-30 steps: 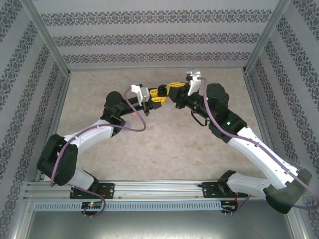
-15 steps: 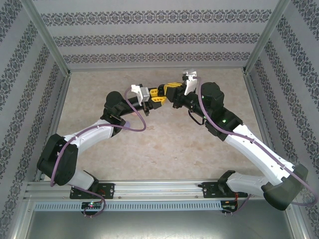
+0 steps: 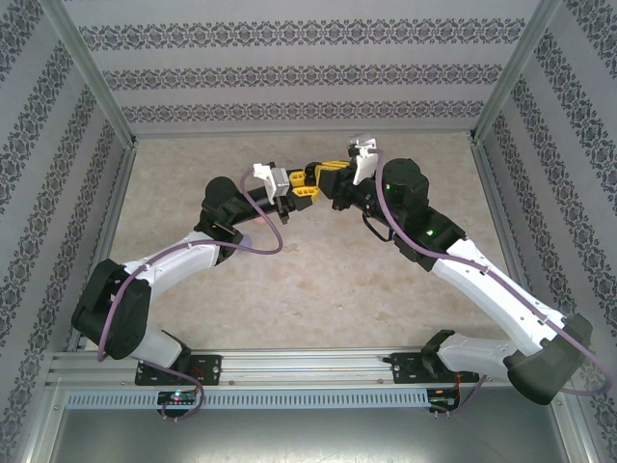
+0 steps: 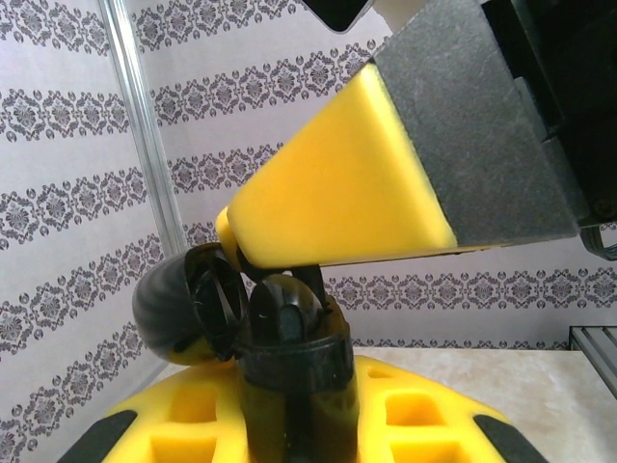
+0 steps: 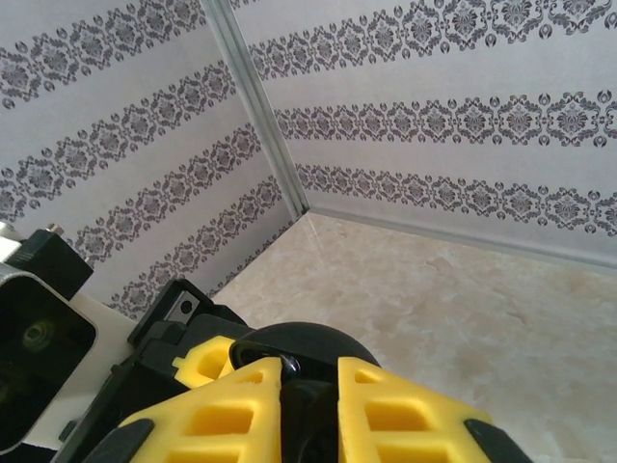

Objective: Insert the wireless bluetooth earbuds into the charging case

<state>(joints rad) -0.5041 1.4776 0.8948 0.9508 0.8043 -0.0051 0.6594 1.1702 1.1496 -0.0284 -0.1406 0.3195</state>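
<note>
Both arms meet in the air over the table (image 3: 318, 289), near the middle of its far edge.

On the left, my left gripper (image 3: 305, 191) is pressed together on the black charging case (image 4: 289, 333). It holds the case upright by its lower body, and the lid (image 4: 178, 313) is flipped open to the left. The grip sits low on a smooth, rounded shell. If the other arm pushes down off-centre, I expect the case to twist or slide between the pads, and the socket would then no longer line up.

On the right, my right gripper (image 5: 308, 368) comes in from above, with one yellow finger (image 4: 337, 193) lying right over the open case. Its fingers are drawn close with only a narrow gap between them. A small dark piece (image 5: 307, 403) sits in that gap. I take it for a black earbud, but I cannot tell whether it is truly pinched or is just the case showing behind.

The main risks as I see them:
- Releasing before the bud is seated would let it bounce off the rim and drop to the table.
- The wide finger could knock the lid shut.
- The two grippers could bump into each other.
- A bud this small, black against black, gives me little to confirm its orientation by.
</note>
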